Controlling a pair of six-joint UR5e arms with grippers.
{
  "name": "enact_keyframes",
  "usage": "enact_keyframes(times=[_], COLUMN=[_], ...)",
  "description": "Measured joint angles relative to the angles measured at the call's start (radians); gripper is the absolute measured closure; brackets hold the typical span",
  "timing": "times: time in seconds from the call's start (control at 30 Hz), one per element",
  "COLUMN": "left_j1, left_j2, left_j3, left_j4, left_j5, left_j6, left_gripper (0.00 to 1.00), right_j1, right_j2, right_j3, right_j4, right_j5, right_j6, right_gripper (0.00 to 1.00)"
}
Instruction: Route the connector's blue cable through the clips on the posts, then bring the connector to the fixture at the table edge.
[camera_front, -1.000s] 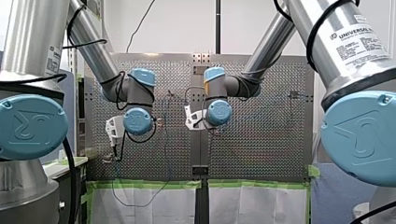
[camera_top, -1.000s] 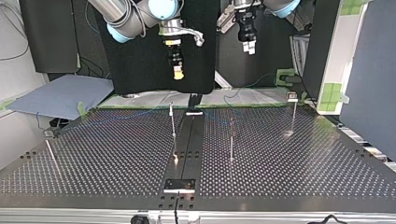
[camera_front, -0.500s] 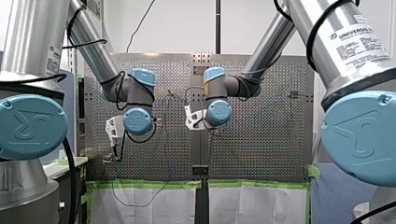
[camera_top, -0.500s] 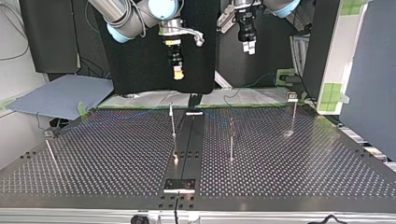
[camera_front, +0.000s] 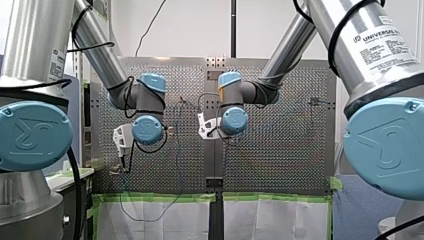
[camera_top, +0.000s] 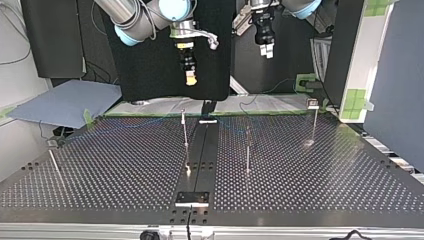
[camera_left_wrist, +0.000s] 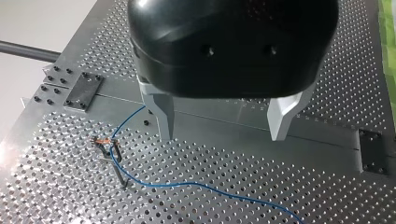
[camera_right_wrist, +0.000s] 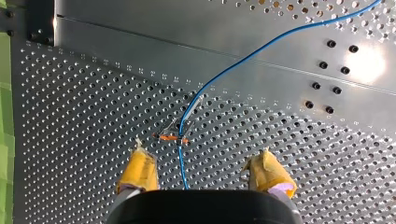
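Note:
The blue cable (camera_right_wrist: 243, 58) runs over the perforated table and through the orange clip of a post (camera_right_wrist: 171, 136) right below my right gripper (camera_right_wrist: 205, 173). That gripper's yellow pads (camera_right_wrist: 138, 170) stand open, high above the table, with nothing between them. My left gripper (camera_left_wrist: 219, 133) is open too, its pale fingers (camera_left_wrist: 159, 114) empty above the centre rail. Beside it, the cable (camera_left_wrist: 196, 184) passes a second clipped post (camera_left_wrist: 115, 157). In the top view both grippers hang high at the back, right (camera_top: 189, 77) and left (camera_top: 267, 50). I cannot make out the connector.
Several thin posts (camera_top: 247, 150) stand on the table, one at the top view's right (camera_top: 314, 122) and one leaning at its left (camera_top: 53, 164). A small plate fixture (camera_top: 192, 198) sits at the near edge on the centre rail. Green tape (camera_front: 160, 197) lines one table edge.

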Motion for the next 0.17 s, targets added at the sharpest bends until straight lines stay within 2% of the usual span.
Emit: enact_keyframes(times=[0.17], left_j1=[0.0], left_j2=[0.0], left_j3=[0.0], left_j4=[0.0], left_j5=[0.0], left_j6=[0.0], left_gripper=[0.0], right_j1=[0.0], right_j2=[0.0], right_j3=[0.0], right_j4=[0.0], right_j5=[0.0], right_j6=[0.0], right_gripper=[0.0])
